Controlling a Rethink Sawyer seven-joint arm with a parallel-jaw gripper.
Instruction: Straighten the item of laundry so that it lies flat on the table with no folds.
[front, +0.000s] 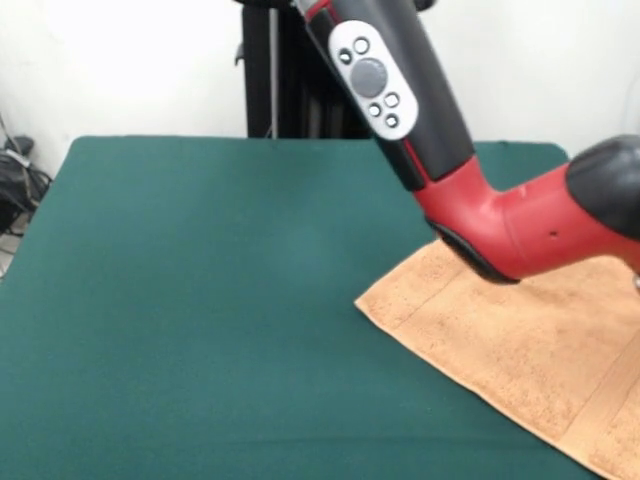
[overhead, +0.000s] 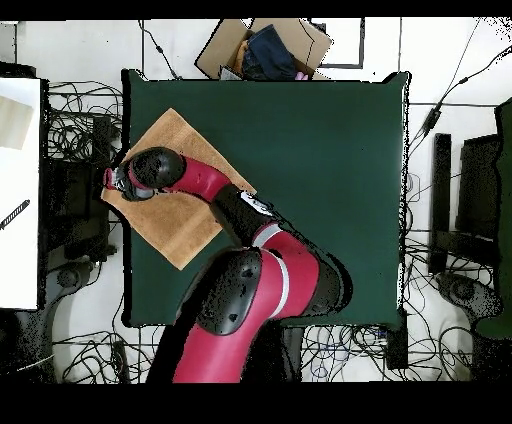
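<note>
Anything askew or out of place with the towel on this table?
The peach-orange towel lies flat with no fold showing, but it sits rotated to the green table, at its side rather than the middle; one corner reaches or overhangs the edge. The arm covers part of it.

From overhead I have the towel lying on the table at its left side, turned cornerwise, 1 corner hanging past the table's left edge. The arm reaches from the base at the bottom, up and left across the towel; the gripper sits over that left corner. A cardboard box sits beyond the table's top edge. In the front view the towel lies at the right, under the arm.
</note>
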